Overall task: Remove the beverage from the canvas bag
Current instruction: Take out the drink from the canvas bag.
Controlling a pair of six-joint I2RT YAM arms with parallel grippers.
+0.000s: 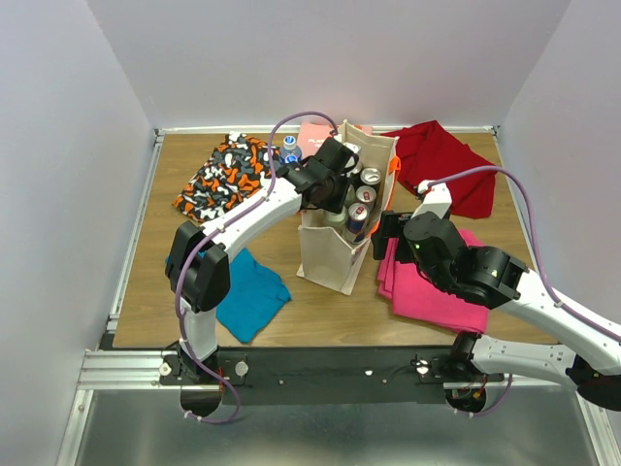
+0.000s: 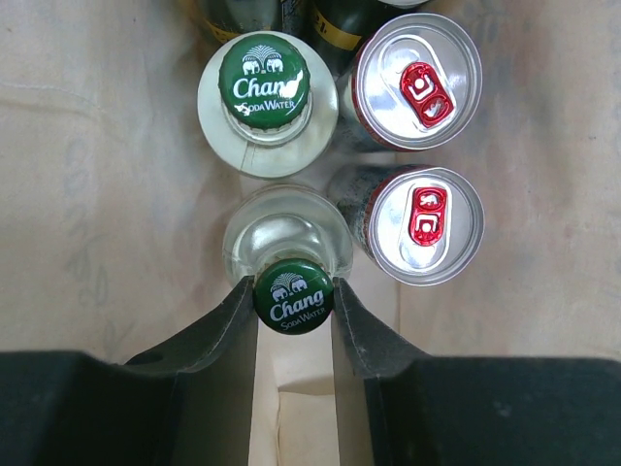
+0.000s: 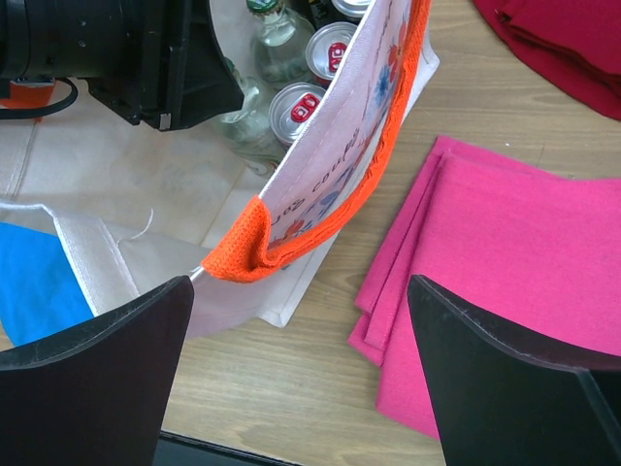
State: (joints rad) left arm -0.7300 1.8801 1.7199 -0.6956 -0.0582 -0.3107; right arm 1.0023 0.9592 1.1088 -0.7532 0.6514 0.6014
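The upright beige canvas bag with orange handles (image 1: pixel 325 257) stands mid-table, packed with drinks, and two blue-capped bottles already stand outside it, on its left. The task looks to be at the grasp, with the lift and the set-down left to do. The right gripper (image 3: pixel 301 286), at the bag's 3 o'clock, has its jaws wide apart and holds nothing. The left gripper (image 2: pixel 293 296) reaches in from above, its jaws pressed to both sides of the cap of a clear glass bottle with a green crown cap (image 2: pixel 286 228). That cap reads "Chang". A second green-capped bottle (image 2: pixel 264 83) at its 12 o'clock reads "Chang SODA WATER". Two silver cans with red tabs (image 2: pixel 417 68) sit at 1 and 3 o'clock. The bag's printed side is too skewed to read.
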